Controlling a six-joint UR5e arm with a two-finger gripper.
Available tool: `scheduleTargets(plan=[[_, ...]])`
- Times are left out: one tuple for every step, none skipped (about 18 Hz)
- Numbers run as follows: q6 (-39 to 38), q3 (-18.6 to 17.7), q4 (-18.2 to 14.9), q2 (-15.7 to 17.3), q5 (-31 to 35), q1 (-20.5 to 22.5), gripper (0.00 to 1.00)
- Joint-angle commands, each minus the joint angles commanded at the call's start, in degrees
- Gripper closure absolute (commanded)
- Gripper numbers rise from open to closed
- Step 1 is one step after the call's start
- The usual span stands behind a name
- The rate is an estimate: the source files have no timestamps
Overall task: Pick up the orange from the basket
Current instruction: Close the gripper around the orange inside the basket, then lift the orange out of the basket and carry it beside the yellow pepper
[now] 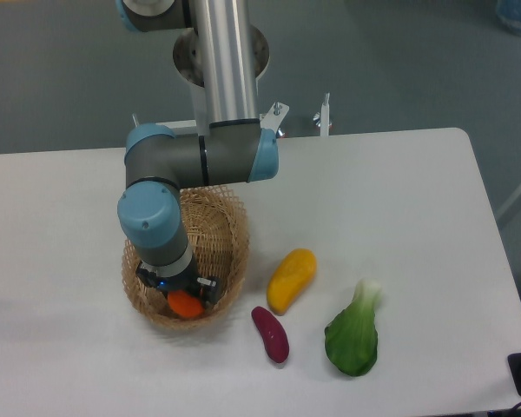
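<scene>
The orange (186,304) is small, round and bright orange. It lies in the near end of the tan wicker basket (230,228) at the table's left centre. My gripper (182,295) reaches down into the basket right over the orange, its dark fingers on either side of the fruit. The wrist hides the fingertips, so I cannot tell whether they press on the orange. The arm covers the basket's left half.
An elongated yellow-orange fruit (292,279) lies right of the basket. A purple sweet potato (270,334) lies near the front edge. A green leafy vegetable (353,339) lies further right. Metal brackets (322,115) stand at the table's back edge.
</scene>
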Motion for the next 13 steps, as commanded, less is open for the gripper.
scheduleTargets(plan=[[1.1,0.0,0.0,0.4,-0.1,0.1,0.65],[2.4,0.0,0.0,0.9,0.0,0.8,0.64],[3.3,0.0,0.0,1.3,-0.1,1.6,0.64],[3.7,0.0,0.0,1.7,-0.2,2.5,0.63],[3.7,0.0,0.0,1.8,-0.6,3.2,0.63],[4.0,0.0,0.0,2.4,-0.8,4.0,0.63],[4.7,-0.2,-0.2,3.0,-0.8,5.0,0.63],[5.6,-0.2,-0.6,3.3,-0.8,5.8,0.63],[6.4,-0.1,-1.1,3.4,-0.8,6.6,0.63],[7.1,-0.1,-1.5,3.9,-0.7,7.3,0.63],[8.1,-0.2,-1.7,4.1,-0.7,8.1,0.63],[10.2,-0.2,-1.7,4.2,-0.7,9.1,0.63],[11.2,-0.2,-1.7,4.2,-0.7,9.5,0.63]])
